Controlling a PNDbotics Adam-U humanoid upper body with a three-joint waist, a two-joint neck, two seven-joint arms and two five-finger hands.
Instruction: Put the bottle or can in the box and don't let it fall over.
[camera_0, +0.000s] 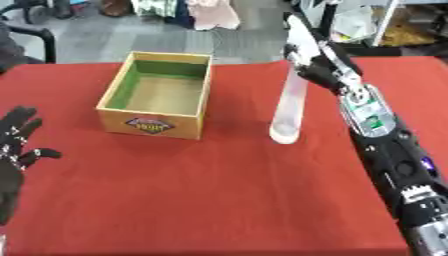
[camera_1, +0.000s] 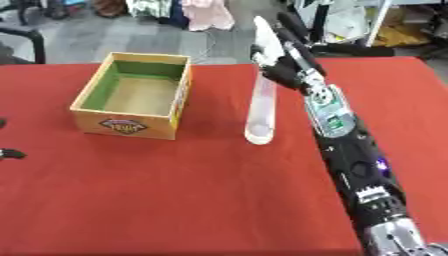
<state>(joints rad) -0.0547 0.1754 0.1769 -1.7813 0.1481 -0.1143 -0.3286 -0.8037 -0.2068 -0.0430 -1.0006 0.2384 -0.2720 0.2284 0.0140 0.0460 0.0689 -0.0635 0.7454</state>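
My right hand (camera_0: 317, 65) is open at the clear bottle (camera_0: 289, 107), right of the box (camera_0: 157, 95). My left hand (camera_0: 16, 145) rests open, near left.

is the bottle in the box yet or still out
Out. The clear bottle stands upright on the red cloth right of the empty box, with the right hand at its top.

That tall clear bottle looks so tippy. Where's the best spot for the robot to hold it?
Probably around its upper half, coming in from the right side, as the right hand does now. The bottle is tall, narrow and upright on the red table, so a low sideways push might topple it. A high grip also leaves its base free to go down into the open box.
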